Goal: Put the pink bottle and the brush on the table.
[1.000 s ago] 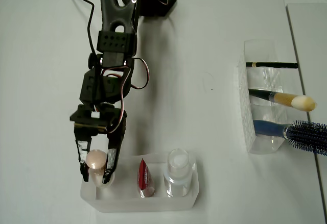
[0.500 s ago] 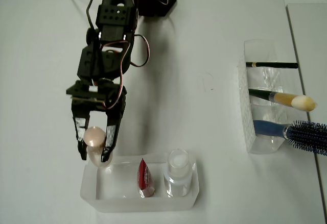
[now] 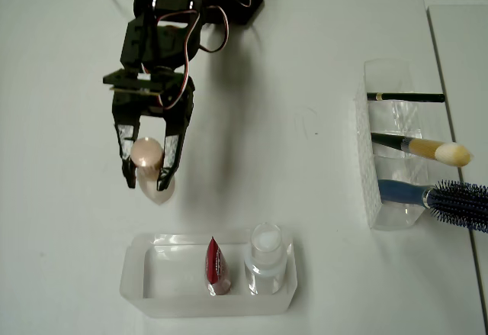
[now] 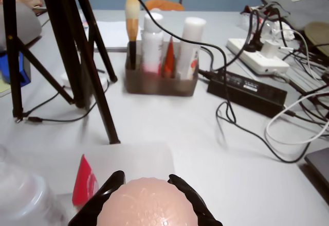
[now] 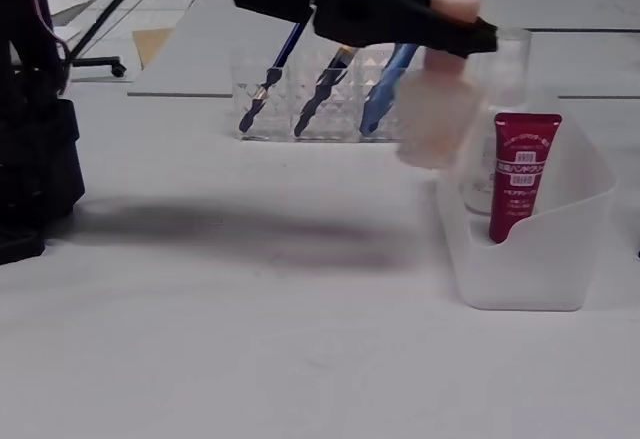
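Bare table (image 3: 69,198) lies open under and left of the gripper (image 3: 147,181); the tray (image 3: 137,274) stands just below it in the overhead view.

The large plain white flat desk (image 3: 69,220) carries a translucent white rectangular plastic tray (image 3: 156,304) near the lower edge of the overhead view, and a clear ribbed plastic organiser (image 3: 374,159) with three compartments at the right. The arm's black base (image 3: 240,3) stands on it at the top. A dark shadow (image 5: 230,229) lies across the desk in the fixed view.
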{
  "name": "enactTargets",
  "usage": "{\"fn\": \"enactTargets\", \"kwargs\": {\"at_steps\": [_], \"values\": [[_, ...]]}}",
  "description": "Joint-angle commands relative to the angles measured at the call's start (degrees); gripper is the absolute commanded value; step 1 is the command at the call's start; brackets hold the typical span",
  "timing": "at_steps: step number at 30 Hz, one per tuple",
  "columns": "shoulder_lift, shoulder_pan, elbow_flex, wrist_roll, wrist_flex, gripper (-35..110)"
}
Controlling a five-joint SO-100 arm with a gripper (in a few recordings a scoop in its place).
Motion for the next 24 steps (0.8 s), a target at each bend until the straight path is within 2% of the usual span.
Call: {"fn": "enactTargets", "kwargs": {"at_steps": [1,12,24], "values": [[8.8,0.8,2.8,0.0,1.1,0],[23.7,3.8,15.8,0.1,6.7,0],[36.5,16.1,28.4,-2.5,12.0,0]]}}
